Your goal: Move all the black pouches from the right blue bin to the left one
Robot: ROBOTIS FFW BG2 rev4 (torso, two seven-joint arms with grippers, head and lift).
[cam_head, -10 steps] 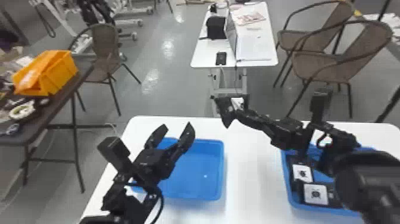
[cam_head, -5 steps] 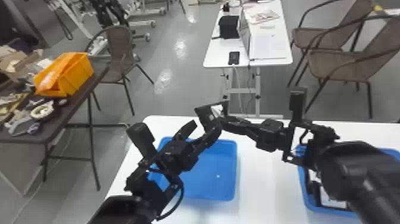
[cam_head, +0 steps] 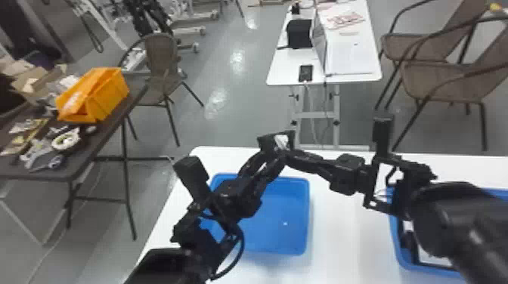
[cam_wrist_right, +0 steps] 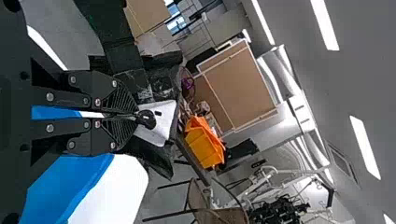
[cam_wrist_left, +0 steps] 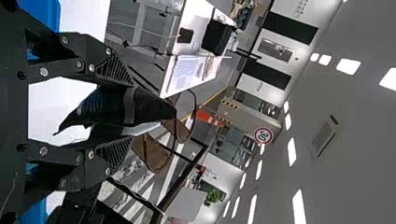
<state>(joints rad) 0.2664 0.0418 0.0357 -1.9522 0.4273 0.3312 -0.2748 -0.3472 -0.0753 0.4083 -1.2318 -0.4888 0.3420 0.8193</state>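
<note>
Hanging near the left bin's (cam_head: 307, 211) far side, one black pouch (cam_head: 265, 141) sits clamped in the right gripper's (cam_wrist_right: 135, 116) jaws; the left gripper's (cam_wrist_left: 132, 112) stand apart around it. Delivery remains, plus more pouches (cam_head: 409, 243) in the right bin (cam_head: 423, 267).

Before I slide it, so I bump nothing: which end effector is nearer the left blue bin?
Left. The left end effector extends over the left blue bin; the right end effector points in from the right, pinching a black pouch.
</note>
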